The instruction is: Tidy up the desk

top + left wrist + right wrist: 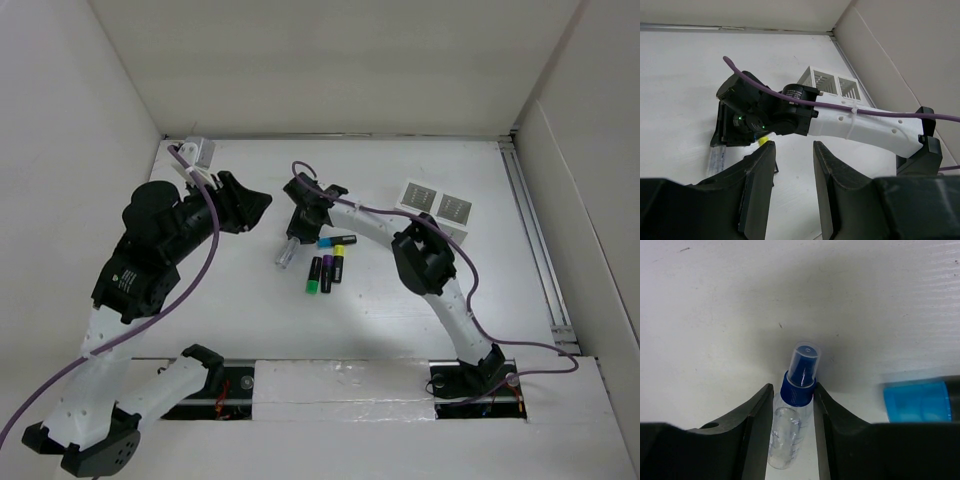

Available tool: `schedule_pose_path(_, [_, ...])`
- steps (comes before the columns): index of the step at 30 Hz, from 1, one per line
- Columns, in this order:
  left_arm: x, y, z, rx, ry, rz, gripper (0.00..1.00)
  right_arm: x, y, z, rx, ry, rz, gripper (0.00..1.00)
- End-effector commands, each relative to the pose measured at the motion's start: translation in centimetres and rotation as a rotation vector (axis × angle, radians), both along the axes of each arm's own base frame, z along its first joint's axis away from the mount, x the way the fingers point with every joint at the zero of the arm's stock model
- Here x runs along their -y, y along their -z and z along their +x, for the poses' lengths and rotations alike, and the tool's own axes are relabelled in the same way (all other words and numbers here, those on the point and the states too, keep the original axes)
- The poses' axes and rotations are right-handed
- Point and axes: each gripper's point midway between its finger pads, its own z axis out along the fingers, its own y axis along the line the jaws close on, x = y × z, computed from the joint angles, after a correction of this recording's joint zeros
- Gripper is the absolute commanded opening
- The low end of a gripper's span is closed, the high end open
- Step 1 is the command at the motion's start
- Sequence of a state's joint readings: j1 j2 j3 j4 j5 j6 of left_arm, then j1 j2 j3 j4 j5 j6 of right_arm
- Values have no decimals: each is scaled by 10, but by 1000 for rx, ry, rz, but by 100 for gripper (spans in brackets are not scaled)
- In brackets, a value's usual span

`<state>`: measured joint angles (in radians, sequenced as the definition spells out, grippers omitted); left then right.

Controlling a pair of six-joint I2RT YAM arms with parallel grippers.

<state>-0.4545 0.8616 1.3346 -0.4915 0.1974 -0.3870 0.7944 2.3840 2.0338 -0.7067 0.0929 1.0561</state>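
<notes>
The right jaws pinch a little spray bottle [792,415] with a blue top. It lies on the white table [390,320], just beside some markers [328,268]. The left jaws are a little apart and hold nothing. The table lies under both arms.

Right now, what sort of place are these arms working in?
Probably a robot lab test cell, not an office: plain white walls box in the desk, the left arm and right arm are bolted at its near edge, and markers lie on it.
</notes>
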Motion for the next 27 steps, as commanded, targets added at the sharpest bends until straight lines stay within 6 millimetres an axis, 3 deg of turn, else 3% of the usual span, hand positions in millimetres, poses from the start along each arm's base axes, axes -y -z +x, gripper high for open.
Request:
schedule_pose_path(1, [3,-5,-4,33,22,-4,33,-20,-23,1,36,-6,66,13])
schedule_pose_path(8, [-1,-6,-2,52,-12,13,33,-41,-76,9,178,-39,164,1])
schedule_pose_path(9, [-6,-9,4,59,-53,15,33,-49,-101,7,223,-77,201,0])
schedule_pose_path(10, [-6,-9,4,60,-54,15,33,-49,-102,7,226,-78,204,0])
schedule_pose_path(12, [-10,-12,6,58,-89,1,33,-50,-126,7,272,-109,225,0])
schedule_pose_path(13, [-14,-17,8,74,-114,-7,33,-48,-151,7,316,-112,249,0])
schedule_pose_path(15, [-17,-24,9,92,-133,-22,36,-39,-171,13,369,-110,259,0])
schedule_pose_path(16, [-19,-26,11,95,-147,-23,40,-29,-192,15,400,-103,278,0])
schedule_pose_path(18, [-18,-33,13,105,-149,-39,50,-14,-207,18,429,-108,270,0])
schedule_pose_path(19, [-16,-38,15,120,-149,-56,52,1,-216,25,451,-89,262,0])
schedule_pose_path(20, [-14,-38,18,119,-147,-64,54,18,-243,26,500,-67,264,0])
schedule_pose_path(21, [-11,-37,19,117,-140,-71,56,32,-247,28,520,-66,237,0])
schedule_pose_path(22, [-4,-39,21,118,-115,-92,57,53,-257,36,546,-35,216,0])
schedule_pose_path(23, [0,-37,24,108,-104,-96,57,77,-285,35,613,-10,197,0])
schedule_pose_path(25, [11,-33,29,89,-67,-107,58,113,-293,39,648,31,144,0])
schedule_pose_path(26, [15,-29,32,71,-55,-110,58,145,-298,48,676,79,92,0])
schedule_pose_path(27, [20,-28,33,64,-38,-113,58,168,-320,42,721,110,89,0])
